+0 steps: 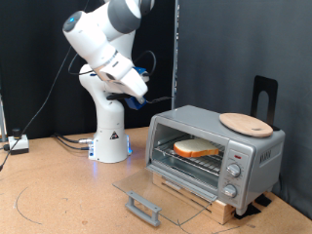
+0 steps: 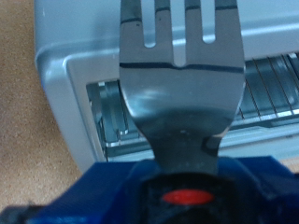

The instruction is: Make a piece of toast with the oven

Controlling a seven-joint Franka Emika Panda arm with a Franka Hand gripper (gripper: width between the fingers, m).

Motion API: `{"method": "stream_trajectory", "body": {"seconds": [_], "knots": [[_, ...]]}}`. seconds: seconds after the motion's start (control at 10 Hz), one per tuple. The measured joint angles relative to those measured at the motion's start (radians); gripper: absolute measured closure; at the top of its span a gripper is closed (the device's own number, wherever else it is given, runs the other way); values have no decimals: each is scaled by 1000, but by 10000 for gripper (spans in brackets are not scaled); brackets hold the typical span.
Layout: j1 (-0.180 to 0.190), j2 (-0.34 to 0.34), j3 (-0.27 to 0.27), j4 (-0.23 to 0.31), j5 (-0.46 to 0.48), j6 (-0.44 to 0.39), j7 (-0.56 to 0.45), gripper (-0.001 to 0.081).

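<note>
The oven is a silver-grey toaster oven on a wooden base at the exterior view's right. Its glass door lies folded down, open. The piece of toast lies flat on the wire rack inside. My gripper hangs in the air up and to the exterior view's left of the oven, clear of it. It holds a grey fork-shaped tool, whose tines point at the oven's top. The wrist view shows the rack but not the toast.
A round wooden plate lies on the oven's roof, with a black stand behind it. The door's handle sticks out toward the table's front. The arm's white base and cables are at the exterior view's left.
</note>
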Motion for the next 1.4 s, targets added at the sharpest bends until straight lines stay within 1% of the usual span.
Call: {"method": "stream_trajectory", "body": {"seconds": [0.4,0.7,1.0,1.2,1.4], "knots": [[66,-93,115,-65,109,51,53,345],[125,-154,206,-101,206,63,116,345],[186,-207,289,-121,316,67,186,345],[222,-242,357,-130,372,94,239,345],[237,-266,426,-142,410,143,278,345]]}}
